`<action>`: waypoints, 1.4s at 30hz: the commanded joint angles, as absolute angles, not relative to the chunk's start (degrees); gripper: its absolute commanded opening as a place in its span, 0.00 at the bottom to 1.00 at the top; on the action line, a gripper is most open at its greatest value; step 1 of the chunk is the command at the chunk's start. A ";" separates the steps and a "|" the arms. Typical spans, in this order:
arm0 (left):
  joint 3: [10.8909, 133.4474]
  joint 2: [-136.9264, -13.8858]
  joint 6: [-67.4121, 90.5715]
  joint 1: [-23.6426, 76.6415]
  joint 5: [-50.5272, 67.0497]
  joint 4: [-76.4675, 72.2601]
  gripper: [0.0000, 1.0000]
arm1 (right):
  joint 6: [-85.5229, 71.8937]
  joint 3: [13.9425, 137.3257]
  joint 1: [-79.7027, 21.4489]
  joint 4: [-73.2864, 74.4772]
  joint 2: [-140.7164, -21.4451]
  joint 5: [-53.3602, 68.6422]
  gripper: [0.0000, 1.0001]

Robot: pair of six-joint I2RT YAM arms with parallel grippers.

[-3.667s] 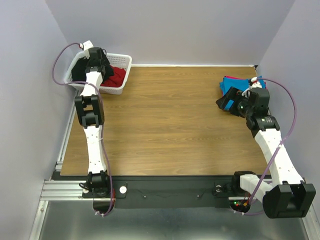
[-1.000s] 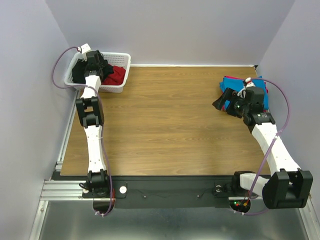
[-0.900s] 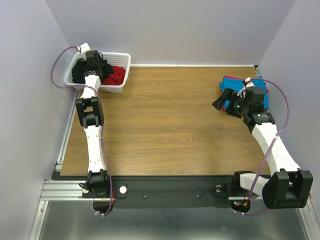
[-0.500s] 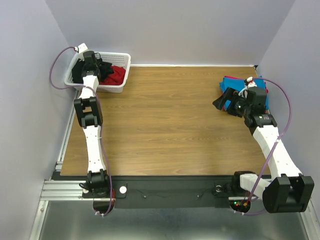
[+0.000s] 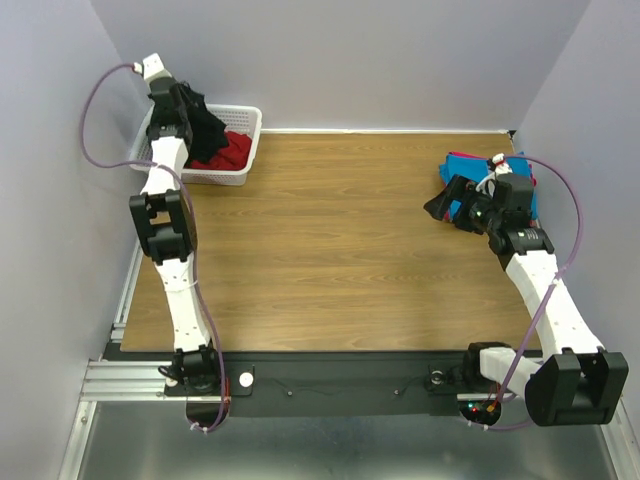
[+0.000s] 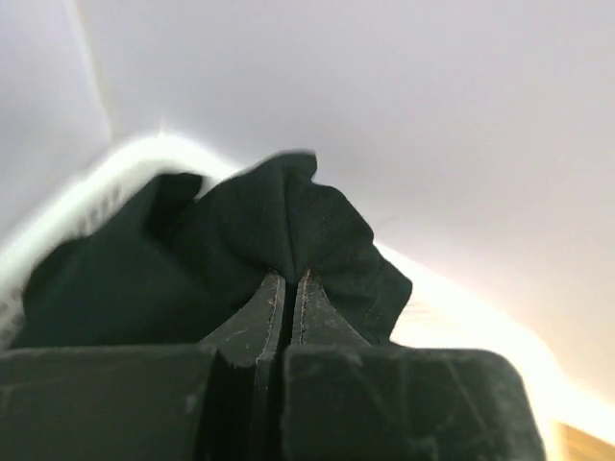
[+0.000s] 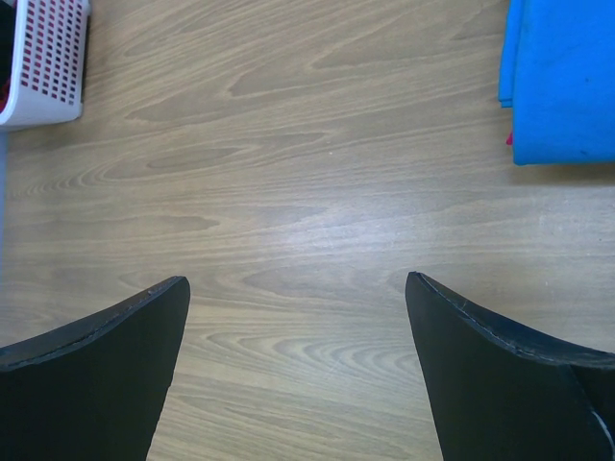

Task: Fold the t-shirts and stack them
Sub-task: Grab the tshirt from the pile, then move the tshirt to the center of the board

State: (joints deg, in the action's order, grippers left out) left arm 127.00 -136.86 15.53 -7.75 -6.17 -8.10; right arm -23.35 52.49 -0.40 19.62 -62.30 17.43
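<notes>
Risen out of the basket [image 5: 240,176], the left hand [image 6: 288,284] pinches the black shirt [image 6: 288,216] hanging beneath it; the counter [image 5: 340,230] lies rightward. The right hand [image 7: 296,280] gapes wide.

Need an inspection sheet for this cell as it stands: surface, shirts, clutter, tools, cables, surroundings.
Surface: wooden table, no marks seen.
Job's things: black t-shirt held up over the basket; red t-shirts in the basket; turquoise t-shirt folded at the far right.
Clutter: white basket at the far left corner; nothing else seen.
Grippers: left tool shut on the black t-shirt; right tool open over bare wood.
Cables: left cable and right cable, purple, looping free.
Surroundings: grey walls.
</notes>
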 commanded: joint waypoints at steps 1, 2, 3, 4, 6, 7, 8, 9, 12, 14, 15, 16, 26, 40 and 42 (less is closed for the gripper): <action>125.17 -120.34 15.73 -5.72 -2.56 -16.78 0.00 | -22.67 51.86 -0.26 17.05 -60.39 19.16 1.00; 124.37 -118.76 15.99 -5.45 -1.85 -16.96 0.00 | -22.76 51.86 -0.26 17.14 -60.21 19.33 1.00; 123.50 -115.26 16.26 -5.19 -0.89 -16.96 0.00 | -22.85 51.94 -0.26 17.05 -59.86 19.86 1.00; 121.75 -113.48 16.69 -4.92 1.47 -16.96 0.00 | -22.94 51.94 -0.26 17.14 -59.42 20.12 1.00; 120.50 -108.40 16.96 -3.35 3.07 -16.35 0.00 | -23.47 51.94 -0.26 17.05 -58.98 20.56 1.00; 119.54 -106.72 16.96 -2.73 4.82 -15.74 0.00 | -23.64 51.94 -0.26 17.14 -58.54 20.65 1.00; 119.01 -103.39 16.96 -1.25 5.88 -15.56 0.00 | -24.08 51.77 -0.26 17.05 -58.27 20.65 1.00; 118.22 -101.62 17.05 -0.53 8.41 -15.47 0.00 | -24.17 51.68 -0.26 17.14 -58.10 21.00 1.00; 116.38 -95.22 17.66 3.93 12.90 -14.94 0.00 | -25.57 50.80 -0.26 17.14 -55.99 21.44 1.00; 115.14 -91.26 18.19 5.97 14.49 -14.85 0.00 | -26.36 49.93 -0.26 17.23 -53.81 21.71 1.00; 114.53 -90.27 19.15 7.80 15.63 -14.77 0.00 | -26.72 49.66 -0.26 17.23 -52.92 21.36 1.00; 113.22 -89.39 20.12 8.43 17.47 -14.77 0.00 | -27.24 49.40 -0.18 17.40 -52.04 21.10 1.00; 100.30 -88.50 25.66 15.46 23.38 -13.54 0.17 | -27.59 50.45 -0.26 26.98 -45.97 8.81 1.00; 56.66 -70.42 30.32 19.94 4.85 -9.23 0.99 | -24.35 50.54 -1.75 30.24 -53.34 14.33 1.00; 50.31 -63.59 32.59 22.49 0.45 -8.10 0.99 | -24.52 50.19 -7.62 29.71 -55.97 9.79 1.00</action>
